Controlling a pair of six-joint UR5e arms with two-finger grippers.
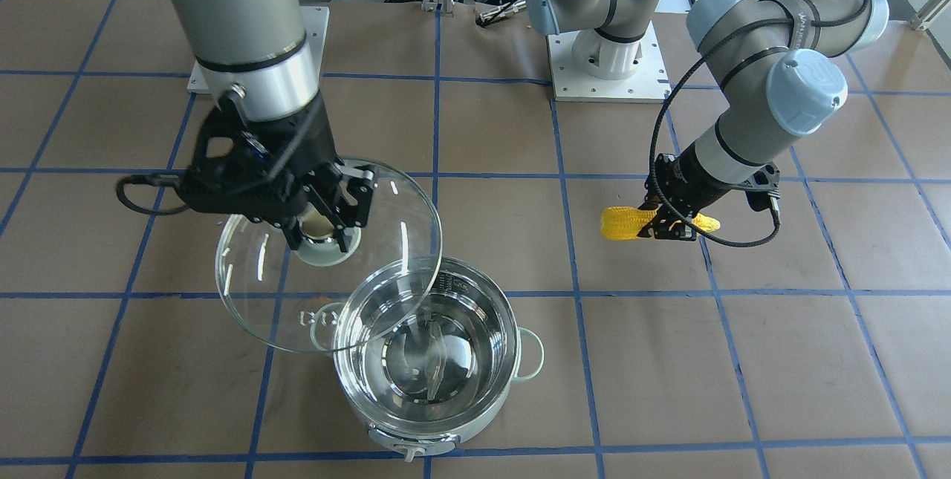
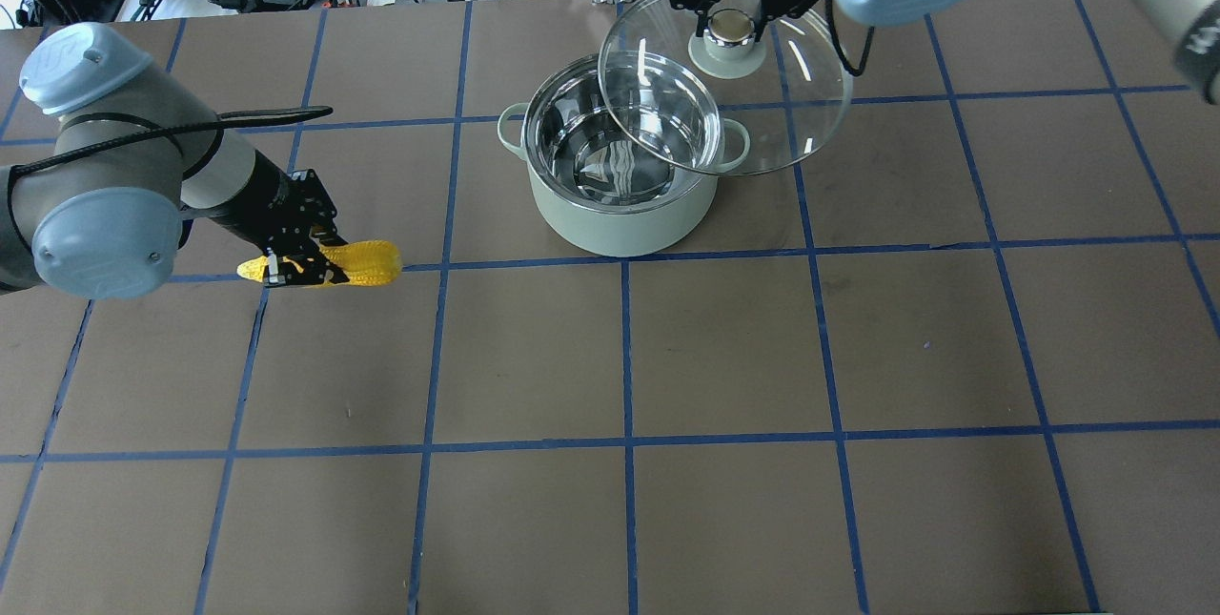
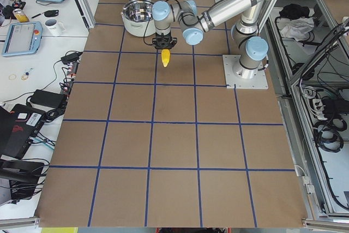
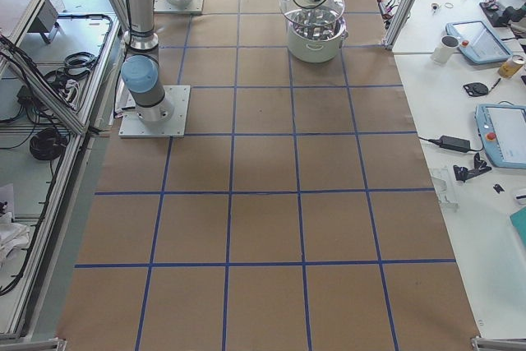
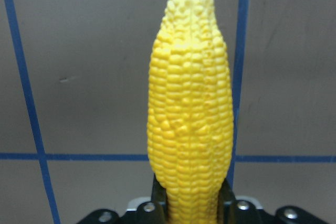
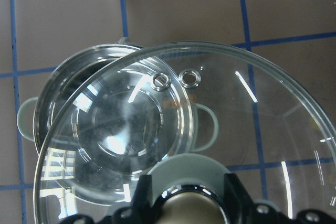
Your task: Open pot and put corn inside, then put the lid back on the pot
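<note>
In front, top and right wrist views, pot (image 1: 487, 412) knob (image 1: 406, 453).

We're staring right down the length of the corn (image 5: 190, 124) here: fat end at the bottom, pointed tip way up top. The left gripper (image 5: 193, 204) has the corn pinched around its middle, with dark fingers (image 5: 227, 203) pressed against either side of the cob. Behind the corn we just get brown tabletop (image 5: 89, 77) with blue tape lines (image 5: 79, 157). One crosses low behind the corn, one runs upright along its right side, and another sits well off to its left.
</note>
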